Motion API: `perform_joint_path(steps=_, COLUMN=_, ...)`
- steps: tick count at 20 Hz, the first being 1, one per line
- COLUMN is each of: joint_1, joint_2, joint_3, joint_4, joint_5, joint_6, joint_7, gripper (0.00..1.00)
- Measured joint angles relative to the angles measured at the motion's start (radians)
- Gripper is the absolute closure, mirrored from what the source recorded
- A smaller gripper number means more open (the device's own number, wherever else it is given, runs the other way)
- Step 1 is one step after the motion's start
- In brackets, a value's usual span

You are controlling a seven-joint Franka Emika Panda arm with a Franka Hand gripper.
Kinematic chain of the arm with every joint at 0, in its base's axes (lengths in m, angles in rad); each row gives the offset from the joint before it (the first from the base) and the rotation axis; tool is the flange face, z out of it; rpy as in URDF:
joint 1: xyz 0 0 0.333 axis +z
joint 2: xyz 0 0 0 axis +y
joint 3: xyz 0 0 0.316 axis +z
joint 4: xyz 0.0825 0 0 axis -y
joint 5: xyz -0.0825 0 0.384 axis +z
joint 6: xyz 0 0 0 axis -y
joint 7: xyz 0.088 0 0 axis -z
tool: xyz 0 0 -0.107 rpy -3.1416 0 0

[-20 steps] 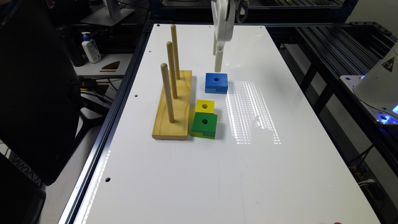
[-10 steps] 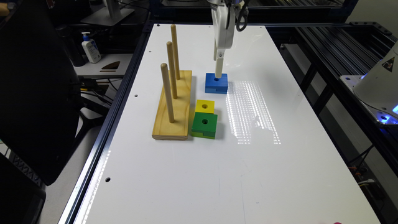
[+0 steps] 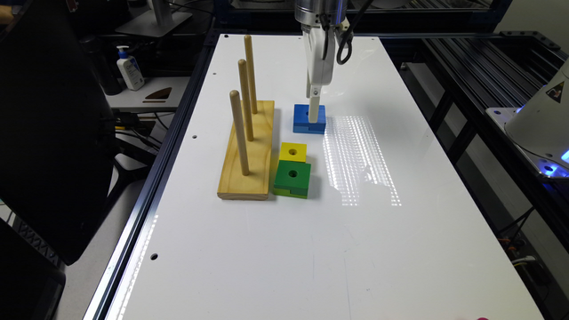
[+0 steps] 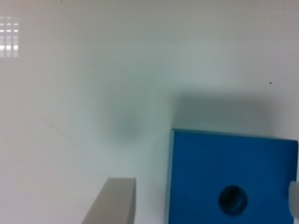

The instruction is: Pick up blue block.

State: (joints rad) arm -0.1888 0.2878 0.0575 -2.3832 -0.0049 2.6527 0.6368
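The gripper (image 3: 314, 116) had descended from above onto the blue block (image 3: 304, 118) near the surface's (image 3: 275, 249) far edge, jaws spread astride it.

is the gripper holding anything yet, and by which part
Nothing is held. The gripper is open, its fingers straddling the blue block on the table.

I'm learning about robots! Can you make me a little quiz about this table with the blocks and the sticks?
1. True or false: the blue block sits on top of the green block.
2. How many sticks stand on the wooden board?
3. Which block lies between blue and green? A red, B yellow, C white.

Key
1. False: it lies alone on the table, under the tool.
2. Three.
3. B, the yellow block.
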Motion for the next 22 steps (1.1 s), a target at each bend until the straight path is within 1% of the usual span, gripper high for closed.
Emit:
perform_joint_path(steps=7, joint_1=0.000, joint_2=0.000, joint_3=0.001, joint_4=0.000, joint_5=0.0000, joint_6=0.001, joint_7=0.001, gripper=0.00)
perform_joint_path(steps=10, joint_1=0.000, joint_2=0.000, joint_3=0.004, joint_4=0.000, joint_5=0.0000, joint_6=0.003, joint_7=0.004, gripper=0.00)
perform_joint_path(steps=11, joint_1=0.000, joint_2=0.001, joint_3=0.008, joint_4=0.000, joint_5=0.0000, joint_6=0.005, joint_7=0.007, gripper=0.00)
perform_joint_path(steps=14, joint_1=0.004, joint_2=0.023, joint_3=0.041, joint_4=0.006, joint_5=-0.0010, joint_6=0.029, joint_7=0.044, gripper=0.00)
perform_joint_path(steps=15, joint_1=0.007, joint_2=0.032, joint_3=0.046, joint_4=0.007, joint_5=-0.0012, joint_6=0.039, joint_7=0.051, gripper=0.00)
perform_joint_path(steps=18, joint_1=0.008, joint_2=0.052, joint_3=0.048, joint_4=0.008, joint_5=-0.0012, joint_6=0.065, joint_7=0.054, gripper=0.00)
perform_joint_path(steps=22, joint_1=0.008, joint_2=0.056, joint_3=0.048, joint_4=0.010, joint_5=-0.0012, joint_6=0.071, joint_7=0.054, gripper=0.00)
